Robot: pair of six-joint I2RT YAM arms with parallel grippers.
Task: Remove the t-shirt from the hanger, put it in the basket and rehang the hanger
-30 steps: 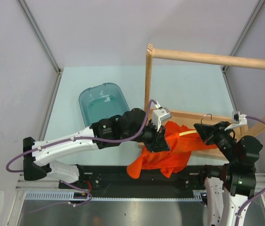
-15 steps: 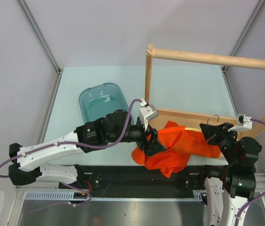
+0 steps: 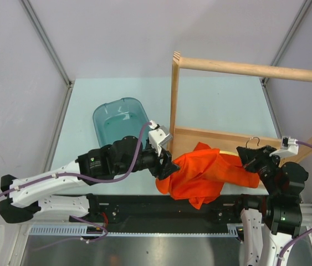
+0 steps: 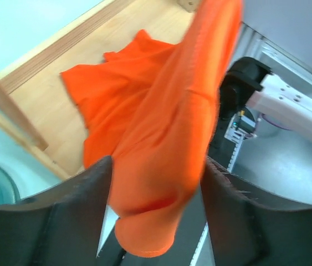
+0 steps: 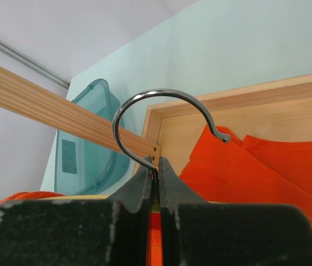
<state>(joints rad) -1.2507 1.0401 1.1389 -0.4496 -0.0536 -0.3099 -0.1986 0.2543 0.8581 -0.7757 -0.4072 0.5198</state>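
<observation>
Now my right gripper (image 5: 157, 169) pinches the hanger (image 5: 164, 91), my left gripper (image 4: 157, 163) gapes around the t-shirt (image 4: 144, 100); a snagged sleeve could wrench the hanger loose.

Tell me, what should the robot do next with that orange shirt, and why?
Probably shut the left gripper on the t-shirt. Its fingers stand apart with orange cloth hanging between them, while the right gripper is clamped on the hanger at the base of its hook. Gripped, the cloth could be pulled off.
</observation>
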